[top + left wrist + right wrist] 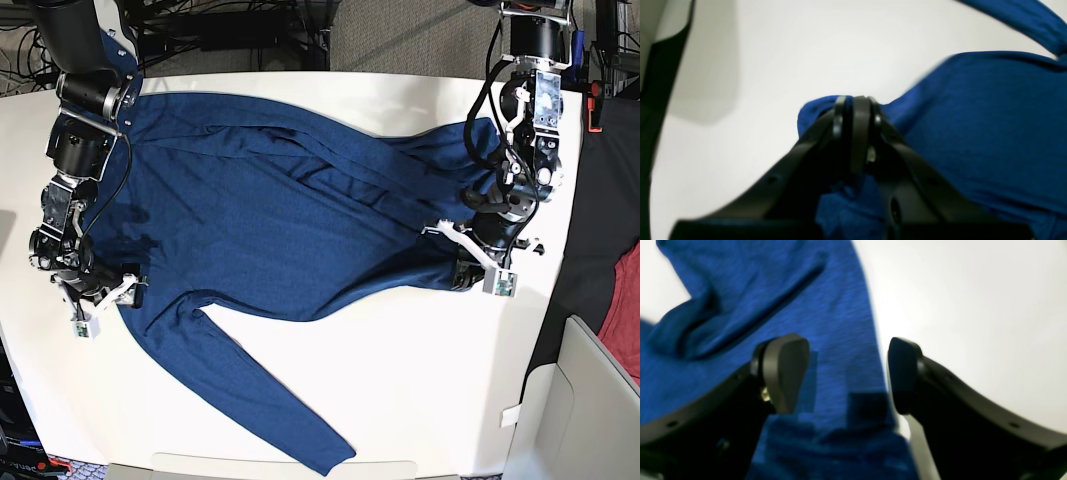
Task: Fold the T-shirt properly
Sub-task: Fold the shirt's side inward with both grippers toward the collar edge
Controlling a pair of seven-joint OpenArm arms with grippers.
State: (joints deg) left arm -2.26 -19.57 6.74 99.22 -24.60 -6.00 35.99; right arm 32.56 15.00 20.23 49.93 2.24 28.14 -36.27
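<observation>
The dark blue long-sleeved T-shirt (270, 210) lies spread across the white table (420, 380), one sleeve stretching toward the front edge. In the base view my left gripper (467, 268) sits at the shirt's right end. In the left wrist view this gripper (857, 103) is shut, with a bunch of the T-shirt (990, 133) pinched between its fingers. My right gripper (105, 300) hovers at the shirt's left edge. Its jaws stand wide open in the right wrist view (845, 373), over the edge of the T-shirt (740, 290), with nothing held between the fingers.
A black cloth (600, 200) hangs beyond the table's right edge, with a red cloth (622, 320) below it. A white box (580, 400) stands at the lower right. Cables lie behind the table's far edge.
</observation>
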